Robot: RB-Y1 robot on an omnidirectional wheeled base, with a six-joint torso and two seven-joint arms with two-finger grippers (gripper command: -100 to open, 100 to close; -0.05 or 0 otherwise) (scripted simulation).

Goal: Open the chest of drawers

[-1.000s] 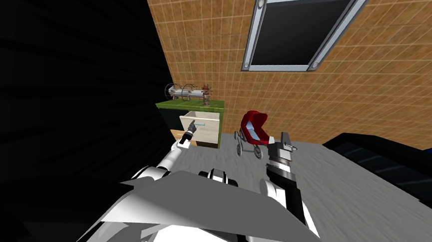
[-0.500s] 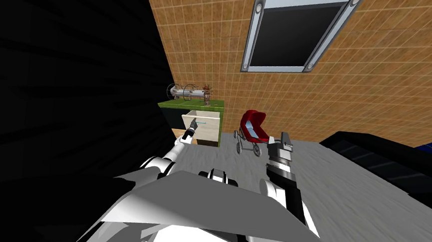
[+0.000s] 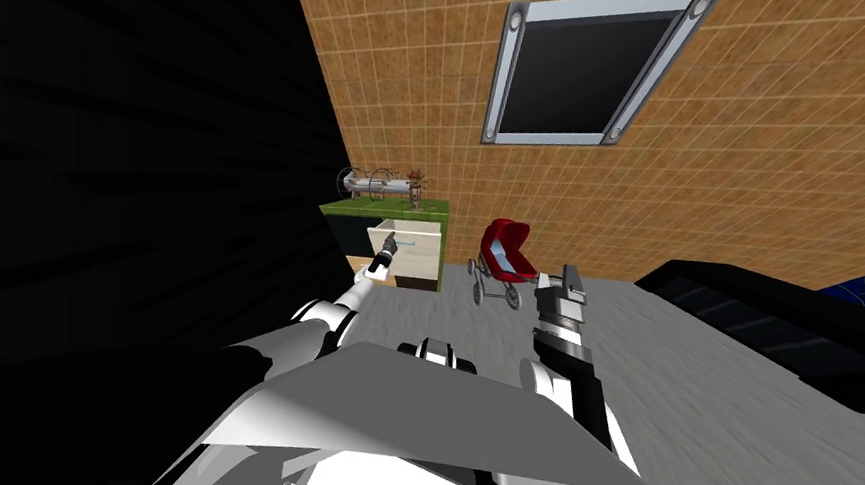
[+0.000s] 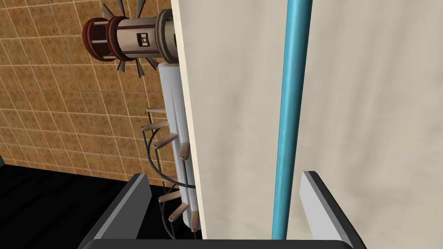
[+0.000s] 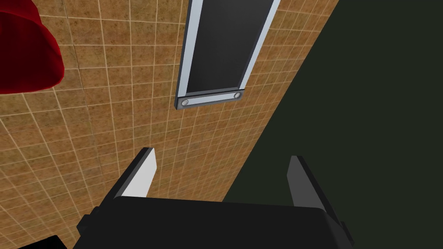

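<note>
Chest of drawers [image 3: 351, 236]: green-topped, ahead of me at about 11 o'clock, against the tiled wall [image 3: 730, 165].
Drawer [image 3: 416, 253]: the cream upper one; it looks part-way out of the body, so I judge the opening as begun but unfinished.
Handle [image 4: 289, 116]: a slim blue bar across the drawer front, seen in the head view at 1 o'clock of the left tool.
Left tool [image 4: 223, 175]: fingers [image 4: 318, 199] spread wide, gripping nothing. The bar runs between them, nearer one finger than the other, and neither seems to touch it.
Right tool [image 3: 567, 284]: raised at about 1 o'clock from me, fingers apart and empty, well away from the chest.
Nearby: a red pram [image 3: 506, 254] stands at 3 o'clock of the chest, and a windmill model [image 3: 381, 185] lies on its top at 12 o'clock of the drawer.
Doing it well: centre the bar between the fingers and close on it squarely before pulling, since an off-centre grip would likely twist.
Pull line: draw straight back toward 6 o'clock along the drawer's travel, without lifting or swinging sideways.
Risk: a jerk may shake the windmill model.
</note>
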